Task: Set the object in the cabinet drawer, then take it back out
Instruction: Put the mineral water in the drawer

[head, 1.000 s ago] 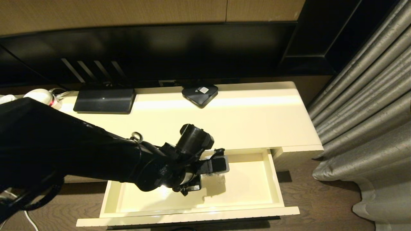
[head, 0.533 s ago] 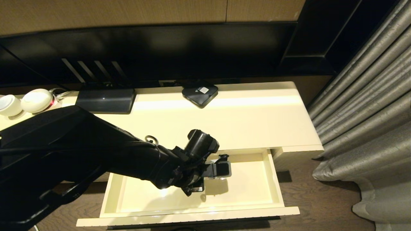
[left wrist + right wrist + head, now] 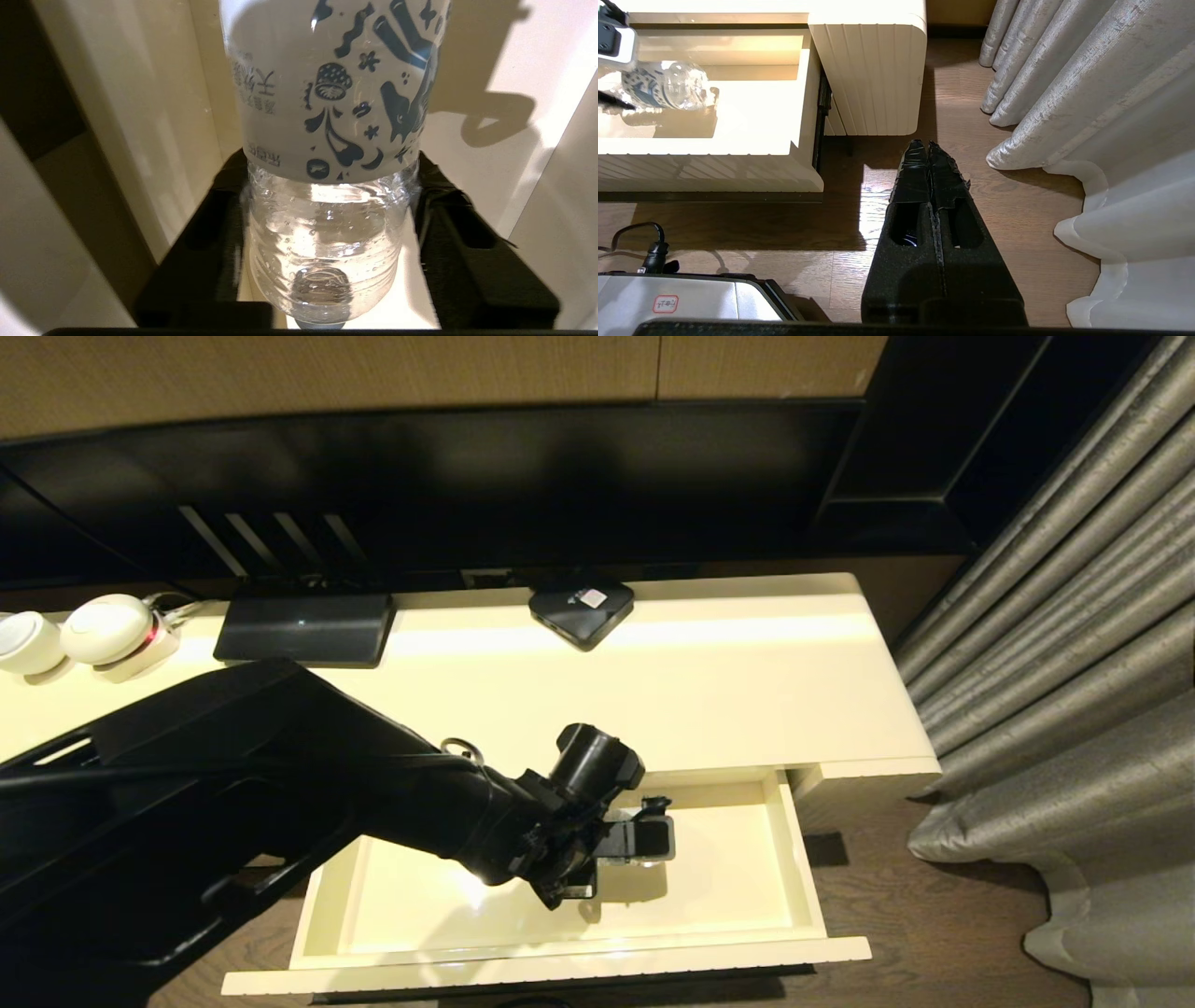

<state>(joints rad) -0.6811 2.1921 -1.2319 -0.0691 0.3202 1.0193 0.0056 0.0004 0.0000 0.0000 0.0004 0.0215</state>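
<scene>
1 bottle (image 3: 327, 140) between the left end effector's (image 3: 327, 242) spread fingers, inside 1 drawer (image 3: 794, 859).

Warm light, strong glare on the cabinet drawer (image 3: 728, 859) floor and cabinet top (image 3: 709, 681); upper wall dim. Hard shadows. The object (image 3: 331, 140) is sharp but backlit, the left gripper (image 3: 327, 261) fingers dark.

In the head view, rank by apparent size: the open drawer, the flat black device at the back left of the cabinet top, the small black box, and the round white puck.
1. Drawer
2. Flat black device
3. Small black box and round white puck: too alike to rank.
</scene>
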